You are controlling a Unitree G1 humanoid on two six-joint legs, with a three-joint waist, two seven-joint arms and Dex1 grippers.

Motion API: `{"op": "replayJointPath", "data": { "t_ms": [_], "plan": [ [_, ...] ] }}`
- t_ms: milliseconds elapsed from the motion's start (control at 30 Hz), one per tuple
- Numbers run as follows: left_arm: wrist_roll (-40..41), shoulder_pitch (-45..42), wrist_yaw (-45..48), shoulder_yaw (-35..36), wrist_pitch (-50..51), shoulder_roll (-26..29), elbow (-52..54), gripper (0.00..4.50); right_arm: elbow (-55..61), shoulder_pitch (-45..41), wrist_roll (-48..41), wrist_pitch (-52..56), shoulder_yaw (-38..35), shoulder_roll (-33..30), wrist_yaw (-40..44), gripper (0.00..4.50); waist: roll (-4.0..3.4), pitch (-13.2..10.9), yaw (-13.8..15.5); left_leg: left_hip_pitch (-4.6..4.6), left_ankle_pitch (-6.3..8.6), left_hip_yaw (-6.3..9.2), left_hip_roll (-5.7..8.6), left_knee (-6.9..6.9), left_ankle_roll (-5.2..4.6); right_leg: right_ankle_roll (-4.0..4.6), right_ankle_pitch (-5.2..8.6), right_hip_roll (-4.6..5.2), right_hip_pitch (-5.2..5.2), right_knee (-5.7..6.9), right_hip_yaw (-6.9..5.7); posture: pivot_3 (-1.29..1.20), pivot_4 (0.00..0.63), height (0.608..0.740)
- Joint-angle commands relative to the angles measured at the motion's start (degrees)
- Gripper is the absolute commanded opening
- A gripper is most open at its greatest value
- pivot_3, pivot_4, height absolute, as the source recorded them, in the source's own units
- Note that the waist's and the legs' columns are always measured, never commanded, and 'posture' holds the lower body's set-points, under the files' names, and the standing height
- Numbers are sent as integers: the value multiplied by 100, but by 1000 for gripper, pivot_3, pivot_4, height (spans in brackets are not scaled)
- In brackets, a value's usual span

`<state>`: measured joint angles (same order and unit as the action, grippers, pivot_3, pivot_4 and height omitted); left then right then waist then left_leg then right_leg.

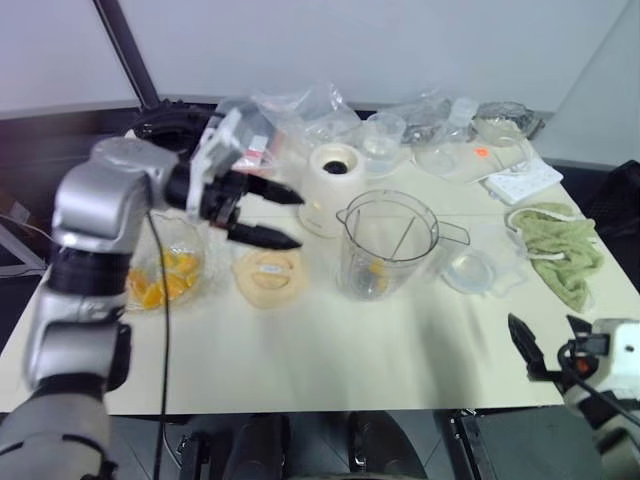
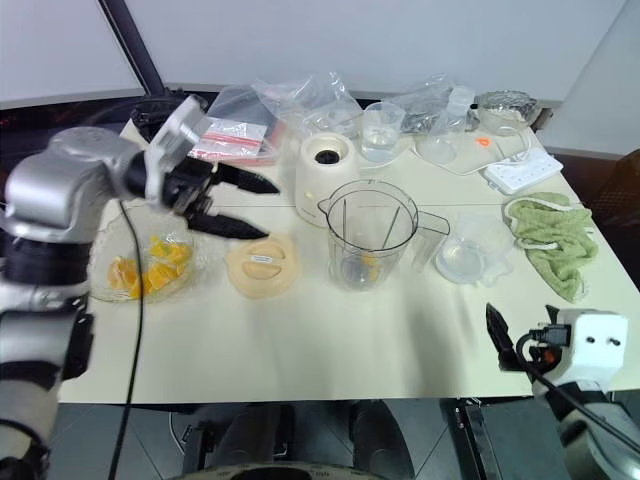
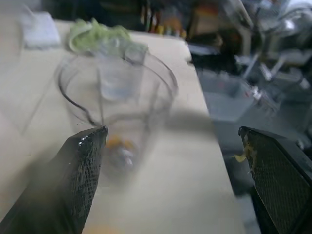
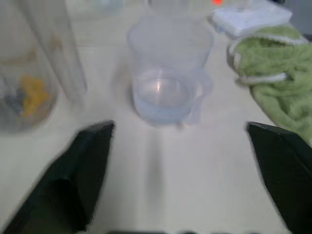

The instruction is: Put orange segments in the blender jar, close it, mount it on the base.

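Lower right corner of the head view: right gripper (image 2: 497, 338) up in the air at the near table (image 1: 330, 350) edge, jaws spread wide, nothing between them. Looks like it's on the move, well clear of the work.

Mid-frame: jar (image 1: 385, 245) upright and uncapped, handle toward the right, a segment or two (image 1: 375, 268) already lying at the bottom by the blade. Small clear cup (image 4: 165, 83) just right of it, green towel (image 1: 560, 250) further right.

Left of the jar: flat cream lid (image 1: 268, 276) lying on the table, handy for the capping step, not yet fitted.

Far left: glass bowl (image 1: 188, 232) holding the remaining orange pieces (image 1: 165, 278). To its right, left gripper (image 1: 268, 215) hovering, pointed toward the jar, jaws spread, empty apart from a bit of pulp on one finger (image 3: 273, 180). Probably between loads, passing over the cream lid.

Further back: base (image 1: 330, 185) just behind and left of the jar, dark socket up, bare, ready for mounting last. Beyond that, plastic bags (image 1: 300, 115) and more clear cups along the back edge.
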<state>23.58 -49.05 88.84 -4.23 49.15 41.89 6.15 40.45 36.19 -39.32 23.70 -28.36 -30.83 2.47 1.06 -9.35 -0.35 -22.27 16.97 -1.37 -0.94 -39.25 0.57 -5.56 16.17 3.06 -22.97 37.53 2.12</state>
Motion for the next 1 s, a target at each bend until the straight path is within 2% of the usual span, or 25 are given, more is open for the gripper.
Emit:
{"op": "replayJointPath", "data": {
  "t_ms": [33,200,500,1000],
  "plan": [
    [220,579,-510,5,230,206,934,4483,-541,-546,479,61,90,-23,24,4500,-1,0,-27,14,0,-6,2,1,-1,0,0,3,11,-6,7,0,150,740],
    [398,1109,-1203,124,375,270,1432,4483,-1532,-1666,963,166,262,56,-78,4500,6,-4,-42,44,-12,-25,6,1,-20,9,-7,4,31,-9,27,0,150,740],
    [904,1477,-1927,316,657,464,1868,4483,-2838,-2806,1537,254,557,-155,472,4500,2,-3,-48,38,-11,-25,0,13,-22,0,-11,-14,19,-9,34,0,150,740],
    [1124,1692,-2552,415,549,737,1784,4483,-4270,-3840,2428,-17,706,-135,610,4500,1,-5,-63,42,-11,-33,0,14,-21,-2,-12,-15,18,-10,37,0,150,740]
  ]
}}
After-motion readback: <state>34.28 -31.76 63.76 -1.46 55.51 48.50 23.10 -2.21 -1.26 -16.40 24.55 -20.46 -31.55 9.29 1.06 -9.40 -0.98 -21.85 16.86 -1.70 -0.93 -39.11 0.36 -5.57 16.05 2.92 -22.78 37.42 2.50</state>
